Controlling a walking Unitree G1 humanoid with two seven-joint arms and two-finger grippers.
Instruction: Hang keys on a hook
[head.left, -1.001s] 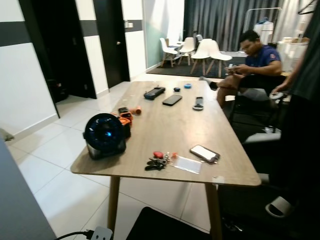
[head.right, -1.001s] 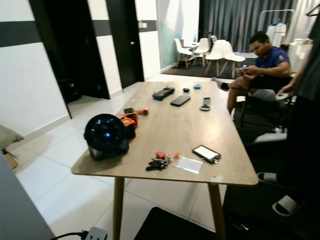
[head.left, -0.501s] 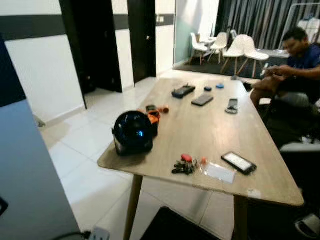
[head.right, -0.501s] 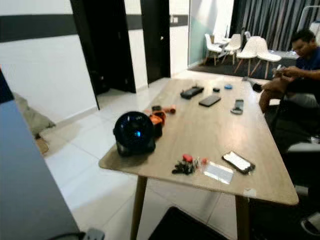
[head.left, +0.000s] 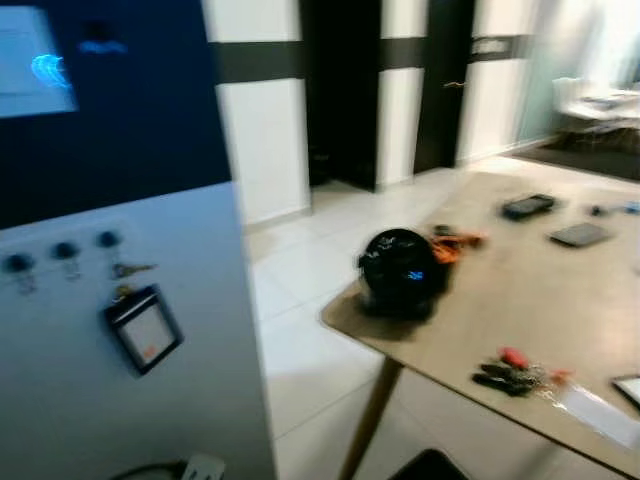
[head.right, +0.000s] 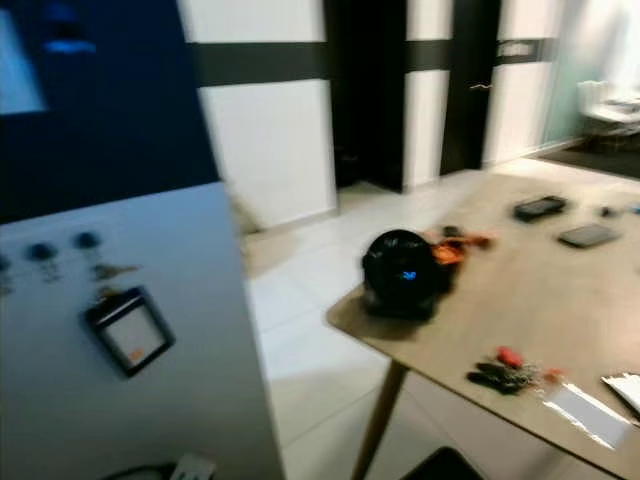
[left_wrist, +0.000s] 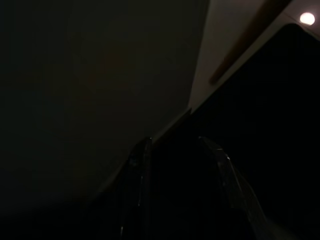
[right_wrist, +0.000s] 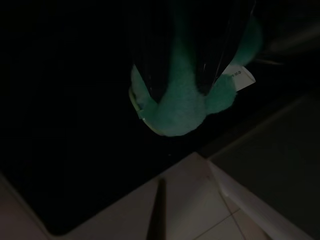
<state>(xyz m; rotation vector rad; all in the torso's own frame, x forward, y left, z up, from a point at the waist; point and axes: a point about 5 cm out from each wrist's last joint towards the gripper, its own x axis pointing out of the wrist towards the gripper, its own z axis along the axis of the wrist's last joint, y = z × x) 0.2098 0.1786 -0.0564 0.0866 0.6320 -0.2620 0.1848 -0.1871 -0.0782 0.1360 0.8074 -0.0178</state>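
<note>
Looking through the left eye, the robot faced a pale panel (head.left: 120, 340) on its left with three dark hooks (head.left: 65, 250) in a row near its top; a small key (head.left: 128, 269) hung from the right-hand hook and a framed card (head.left: 144, 327) hung tilted just below it. To the right stood a wooden table (head.left: 560, 290). The bunch of keys (head.left: 512, 372) with a red tag lay near the table's front edge, well apart from the hooks. A round black fan (head.left: 400, 272) stood at the table's near corner, with an orange object (head.left: 452, 240) just behind it and dark devices farther back. The whole view was blurred.

The right eye gave the same scene: panel, hooks and card on the left, fan and keys on the table.

The left wrist view was very dark. The left gripper (left_wrist: 175, 150) showed two faint fingers (left_wrist: 137, 170) spread with a gap between them, over a dim floor.

The right wrist view was also dark. The right gripper (right_wrist: 187, 85) had its fingers pinching a green plush toy (right_wrist: 175, 107) with a white tag, above pale floor tiles (right_wrist: 190, 205).
</note>
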